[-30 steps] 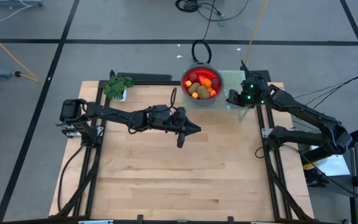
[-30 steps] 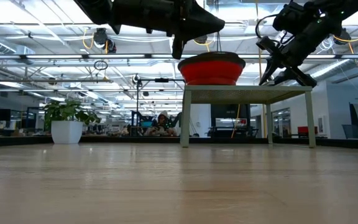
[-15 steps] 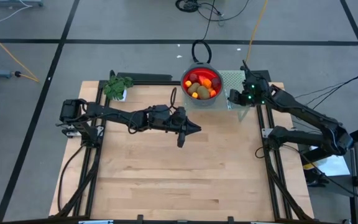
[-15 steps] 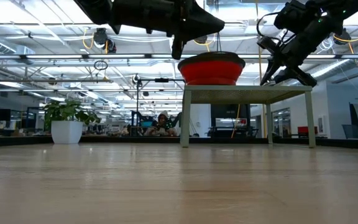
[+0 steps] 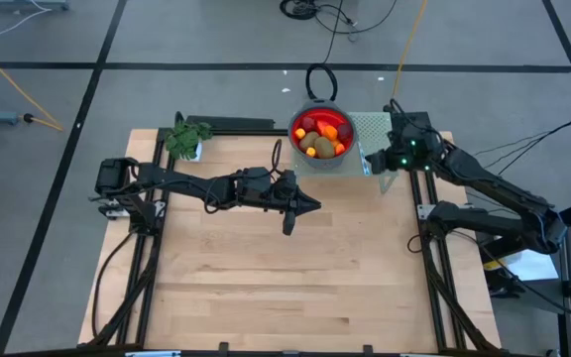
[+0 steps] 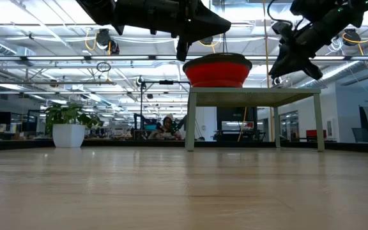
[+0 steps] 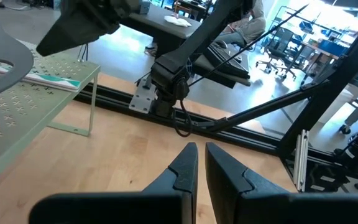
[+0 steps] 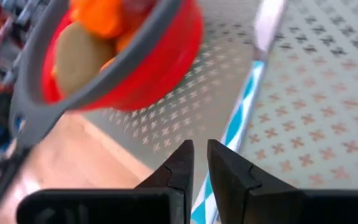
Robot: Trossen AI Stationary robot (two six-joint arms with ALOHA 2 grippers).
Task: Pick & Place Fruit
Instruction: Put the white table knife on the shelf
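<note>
The fruit point(image 5: 321, 138) lies piled in a red bowl point(image 5: 322, 136) with a grey rim, which stands on a pale green perforated shelf point(image 5: 373, 126) at the table's far edge. The right wrist view shows an olive oval point(image 8: 76, 56) and an orange piece point(image 8: 98, 12) in the bowl point(image 8: 148, 68). My right gripper point(image 5: 372, 162) hovers shut just right of the bowl, above the shelf point(image 8: 303, 93). My left gripper point(image 5: 314, 206) hangs shut over the table's middle, near side of the bowl, high above the wood point(image 6: 225, 27).
A slim silver and blue-striped piece point(image 8: 244, 118) lies on the shelf beside the bowl. A small green plant in a white pot point(image 5: 186, 137) stands at the far left corner. Bare wood spreads over the near half of the table point(image 5: 285, 288).
My right gripper has risen a little above the shelf and drawn slightly toward the table's right edge, still shut. The left arm and the bowl have kept still.
</note>
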